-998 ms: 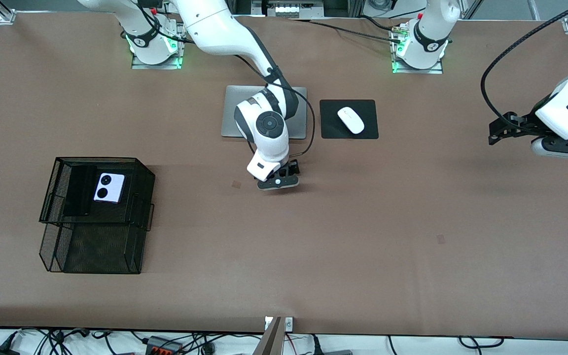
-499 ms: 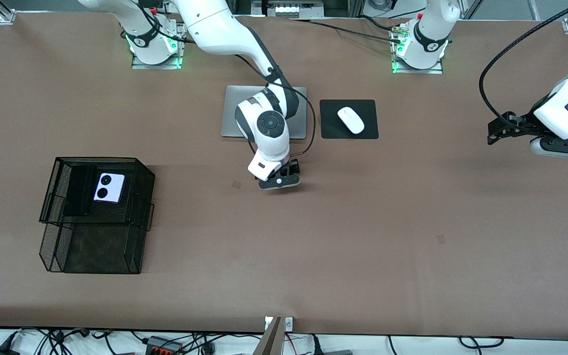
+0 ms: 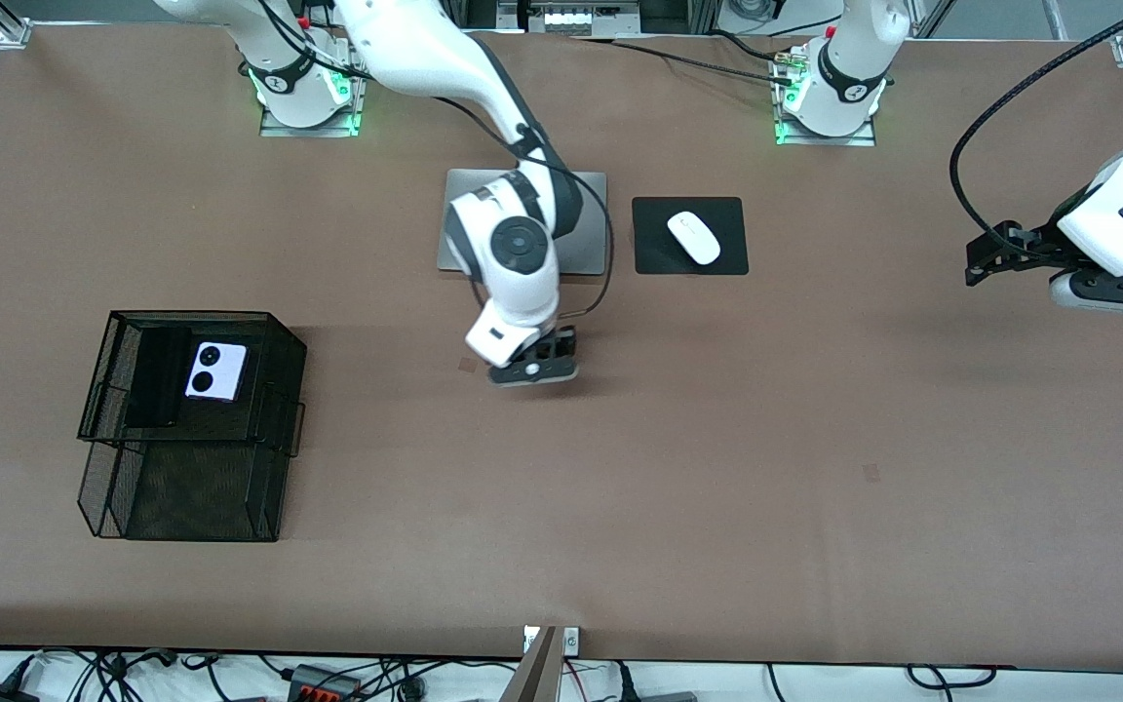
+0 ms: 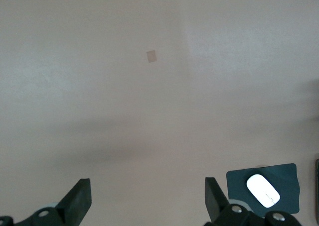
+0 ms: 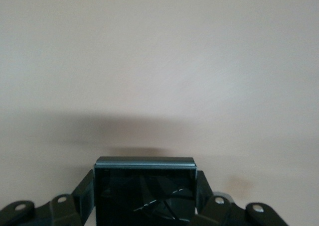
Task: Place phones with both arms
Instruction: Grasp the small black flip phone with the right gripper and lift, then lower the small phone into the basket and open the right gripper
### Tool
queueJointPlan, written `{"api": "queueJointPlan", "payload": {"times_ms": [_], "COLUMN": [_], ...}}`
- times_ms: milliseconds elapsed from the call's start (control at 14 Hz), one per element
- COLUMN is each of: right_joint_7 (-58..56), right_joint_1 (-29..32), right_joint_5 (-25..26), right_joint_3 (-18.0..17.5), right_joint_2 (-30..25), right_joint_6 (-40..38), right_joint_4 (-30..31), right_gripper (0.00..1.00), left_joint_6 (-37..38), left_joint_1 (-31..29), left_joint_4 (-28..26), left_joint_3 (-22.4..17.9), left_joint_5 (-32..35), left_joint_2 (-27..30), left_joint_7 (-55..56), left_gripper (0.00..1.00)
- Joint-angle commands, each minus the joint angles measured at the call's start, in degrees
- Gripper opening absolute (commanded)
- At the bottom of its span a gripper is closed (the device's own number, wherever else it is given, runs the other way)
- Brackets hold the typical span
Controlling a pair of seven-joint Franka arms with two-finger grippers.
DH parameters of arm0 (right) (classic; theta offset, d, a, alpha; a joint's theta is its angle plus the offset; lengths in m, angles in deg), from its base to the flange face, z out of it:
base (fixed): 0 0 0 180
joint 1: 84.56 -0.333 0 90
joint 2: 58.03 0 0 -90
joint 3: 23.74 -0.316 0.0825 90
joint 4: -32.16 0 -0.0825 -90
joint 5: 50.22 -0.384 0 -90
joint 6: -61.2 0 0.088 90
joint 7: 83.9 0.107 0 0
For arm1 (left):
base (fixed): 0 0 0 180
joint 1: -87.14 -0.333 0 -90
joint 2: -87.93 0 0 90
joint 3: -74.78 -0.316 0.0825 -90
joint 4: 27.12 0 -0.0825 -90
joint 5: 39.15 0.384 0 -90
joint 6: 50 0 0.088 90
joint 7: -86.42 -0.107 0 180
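Observation:
My right gripper (image 3: 534,367) is shut on the squarish black phone (image 5: 144,191), with a finger on each side edge. It holds the phone just over the bare brown table beside the silver laptop (image 3: 591,226). In the right wrist view the phone fills the gap of the right gripper (image 5: 144,198). The white-lilac phone (image 3: 215,371) with two black lenses lies in the black mesh basket (image 3: 94,429), next to a long black slab (image 3: 152,375). My left gripper (image 3: 981,259) hangs open and empty over the left arm's end of the table, its left gripper gap (image 4: 146,203) showing only table.
A white mouse (image 3: 694,237) rests on a black pad (image 3: 654,255) beside the laptop; the mouse (image 4: 262,190) also shows in the left wrist view. The basket has a second, lower tier (image 3: 191,492) nearer the front camera.
The right arm has swung slightly toward the basket's end of the table, carrying the black phone with it. The left arm has hardly moved.

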Motion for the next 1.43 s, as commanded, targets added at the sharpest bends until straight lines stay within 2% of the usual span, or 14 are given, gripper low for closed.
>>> {"api": "queueJointPlan", "payload": {"times_ms": [0, 214, 499, 855, 1069, 1354], "right_joint_7": [-1.6, -5.0, -15.5, -26.5, -33.0, -33.9], "right_joint_1": [0.0, 2.8, 11.7, 22.8, 28.6, 33.2], "right_joint_5": [-0.7, -1.0, -1.3, -1.6, -5.4, -5.8], "right_joint_3": [7.4, 12.1, 13.2, 12.6, 10.3, 5.9], "right_joint_2": [-3.4, -3.4, -3.3, -2.1, -2.1, -0.8], "right_joint_6": [-3.8, -4.4, -3.9, -3.5, -3.3, 0.0], "right_joint_4": [0.8, 0.8, 0.7, -0.2, -0.2, -0.2], "right_gripper": [0.17, 0.17, 0.17, 0.17, 0.17, 0.18], "left_joint_6": [1.5, 1.3, 1.5, 1.4, 1.4, 1.4], "left_joint_1": [-0.4, -0.4, -0.4, -0.4, 0.0, -0.1], "left_joint_4": [0.6, 0.6, 0.6, 0.6, 0.6, 1.3], "left_joint_3": [0.1, 0.1, 0.1, 0.1, 0.3, 0.3], "left_joint_5": [-0.5, -0.5, -0.5, -0.5, -0.4, -0.4], "left_joint_2": [0.1, 0.1, 0.1, 0.1, 0.1, -0.1], "left_joint_7": [-0.5, -0.5, -0.5, -0.4, 0.0, -0.2], "left_gripper": [1.0, 1.0, 1.0, 1.0, 1.0, 1.0]}}
